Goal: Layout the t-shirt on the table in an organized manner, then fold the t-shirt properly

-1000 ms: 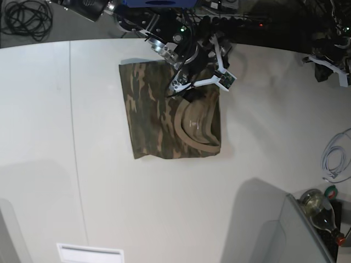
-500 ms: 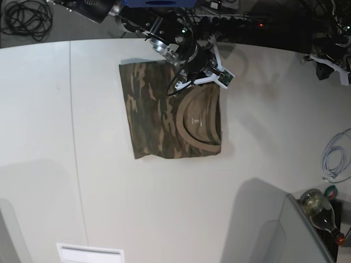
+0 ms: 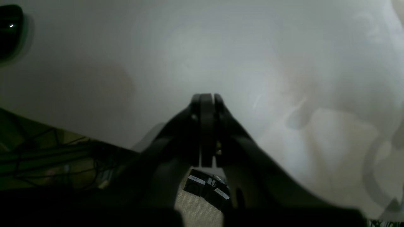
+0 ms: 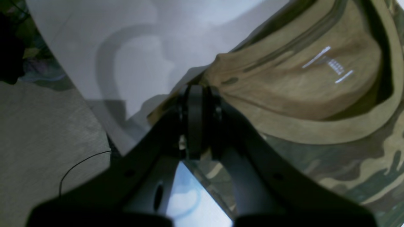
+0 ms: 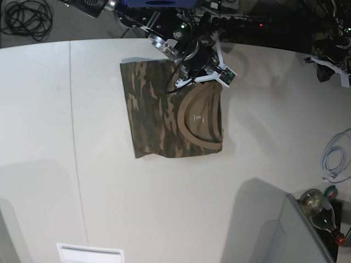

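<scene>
Shirt pinched near its collar, part hidden by the right arm

The shirt lies on the table, near its far edge in the base view. The right arm hides part of its upper side there; the collar and label show. In the right wrist view, the right gripper is closed on gathered cloth beside the collar; its dark fingers obscure the exact grip, and the shirt runs out of frame at right.

The left gripper is shut, holding nothing, over the table and well apart from the shirt. Its arm is cut off at the base view's right edge. A dark object, cropped at the left wrist view's upper left, is hard to identify. The base view's right edge also crops a pale cable.
</scene>
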`<state>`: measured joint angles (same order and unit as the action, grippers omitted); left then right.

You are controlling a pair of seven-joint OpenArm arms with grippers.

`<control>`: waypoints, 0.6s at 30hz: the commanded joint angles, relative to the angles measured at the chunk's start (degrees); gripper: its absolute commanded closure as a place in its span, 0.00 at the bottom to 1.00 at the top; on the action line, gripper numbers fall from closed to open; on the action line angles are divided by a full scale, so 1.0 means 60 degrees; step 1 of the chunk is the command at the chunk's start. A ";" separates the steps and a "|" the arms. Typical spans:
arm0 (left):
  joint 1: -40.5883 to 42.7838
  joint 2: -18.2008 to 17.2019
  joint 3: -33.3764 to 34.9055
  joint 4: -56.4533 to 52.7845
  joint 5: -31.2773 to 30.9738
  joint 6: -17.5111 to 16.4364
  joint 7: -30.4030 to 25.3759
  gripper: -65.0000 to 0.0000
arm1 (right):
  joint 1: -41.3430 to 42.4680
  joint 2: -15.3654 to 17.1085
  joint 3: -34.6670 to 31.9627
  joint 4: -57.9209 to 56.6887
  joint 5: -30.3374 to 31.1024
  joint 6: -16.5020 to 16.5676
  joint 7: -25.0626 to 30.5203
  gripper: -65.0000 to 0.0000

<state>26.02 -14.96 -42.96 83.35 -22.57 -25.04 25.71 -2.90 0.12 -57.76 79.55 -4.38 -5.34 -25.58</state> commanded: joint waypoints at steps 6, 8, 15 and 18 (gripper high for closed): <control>0.0022 -0.0180 -0.0012 0.0123 -0.0085 0.0019 -0.0191 1.00 | 0.0021 -0.0130 -0.0037 0.0097 -0.0024 0.0034 0.0169 0.97; 0.0008 -0.0180 -0.0012 0.0123 -0.0085 0.0019 -0.0191 1.00 | 0.0021 -0.0130 -0.0037 0.0083 -0.0024 0.0034 0.0154 0.96; -0.0329 -0.0122 0.0530 0.0211 -0.0085 0.0019 -0.0176 1.00 | -0.0037 -0.0086 -0.0022 0.0156 -0.0010 0.0502 0.0125 0.67; -0.0403 -0.0107 0.1189 0.0474 -0.0100 0.0034 -0.0176 1.00 | -0.0169 -0.0013 0.0051 0.0669 -0.0039 0.0869 -0.0022 0.52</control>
<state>23.68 -14.63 -35.27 85.17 -22.52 -24.86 25.93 -3.38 -0.01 -57.25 82.08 -4.36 -1.65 -26.94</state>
